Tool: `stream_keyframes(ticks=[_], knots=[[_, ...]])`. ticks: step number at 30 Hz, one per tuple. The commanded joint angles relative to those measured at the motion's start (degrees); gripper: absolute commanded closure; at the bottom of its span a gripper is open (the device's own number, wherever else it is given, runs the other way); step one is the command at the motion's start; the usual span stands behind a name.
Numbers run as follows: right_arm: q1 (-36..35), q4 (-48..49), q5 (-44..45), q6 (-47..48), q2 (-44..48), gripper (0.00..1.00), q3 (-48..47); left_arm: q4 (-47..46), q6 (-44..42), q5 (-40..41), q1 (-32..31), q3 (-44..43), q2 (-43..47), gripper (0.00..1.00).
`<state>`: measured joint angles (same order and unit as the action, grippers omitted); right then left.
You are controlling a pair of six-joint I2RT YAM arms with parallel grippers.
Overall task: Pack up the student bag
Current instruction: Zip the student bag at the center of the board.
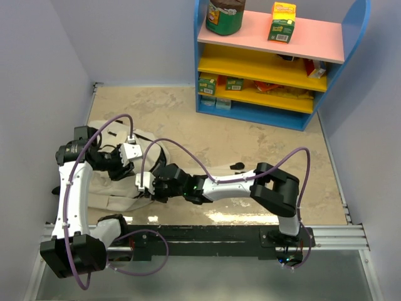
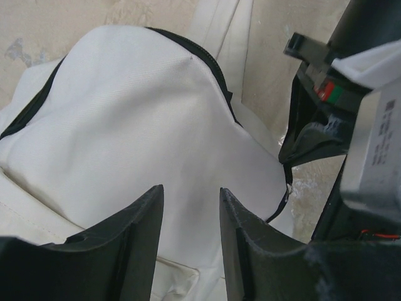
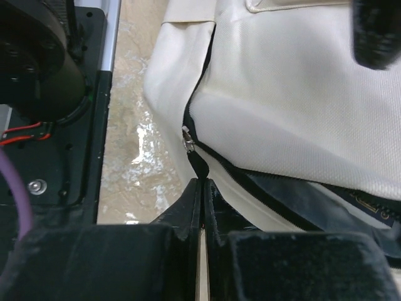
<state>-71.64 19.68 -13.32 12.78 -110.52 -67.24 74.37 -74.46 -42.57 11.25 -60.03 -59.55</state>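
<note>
Currently the student bag [image 1: 116, 199] is lying slumped directly beneath both pincers, its beige shell filling the space ahead of their fingers. The left gripper [image 2: 190, 195] is hovering just above the fabric, jaws parted and grasping nothing. The right gripper [image 3: 202, 183] is clenching the black zipper pull [image 3: 198, 164], which is poking out just beyond its tips, below the metal slider [image 3: 187, 142]. The step seems to be working the zipper, and the next move is calling for a steady drag along the track.
</note>
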Motion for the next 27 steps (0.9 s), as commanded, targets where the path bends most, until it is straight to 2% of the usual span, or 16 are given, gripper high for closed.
stream_keyframes(ticks=[1,10,16,27], knots=[[-0.08,1.06,0.4,-3.02,5.13,1.0,1.76,0.95,-2.97,2.13,0.36,1.32,1.8,0.55],[-0.08,2.29,1.72,-8.02,7.95,1.0,3.17,1.22,-1.92,6.52,-0.69,6.4,3.47,0.53],[0.0,3.26,7.87,-12.33,8.39,1.0,3.43,1.22,1.16,10.49,-9.92,13.79,6.2,0.53],[2.9,2.03,8.4,-15.32,8.83,1.0,2.47,1.22,0.89,10.14,-10.28,14.85,5.76,0.55]])
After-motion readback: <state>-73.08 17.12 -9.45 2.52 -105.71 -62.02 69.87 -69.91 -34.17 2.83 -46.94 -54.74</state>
